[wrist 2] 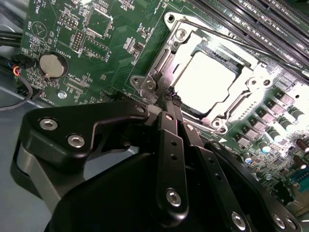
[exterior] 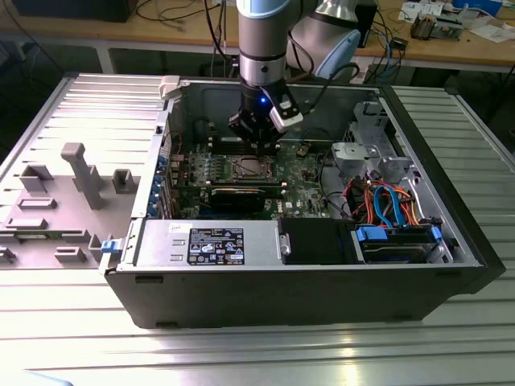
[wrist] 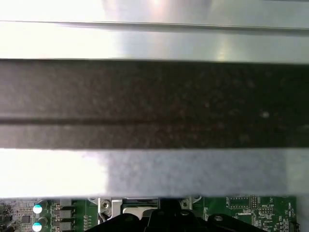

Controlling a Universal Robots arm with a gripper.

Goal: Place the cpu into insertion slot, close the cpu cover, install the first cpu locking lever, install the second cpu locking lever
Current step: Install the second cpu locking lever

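One arm upright inside the case, claw [wrist 2: 169, 99] closed, tips by the cpu cover [wrist 2: 212, 77] edge.

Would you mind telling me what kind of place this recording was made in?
Most likely an electronics or robotics lab workbench. An opened black desktop computer case lies on a ribbed grey metal table, a grey robot arm reaches into it, and a wooden bench strewn with cables stands behind.
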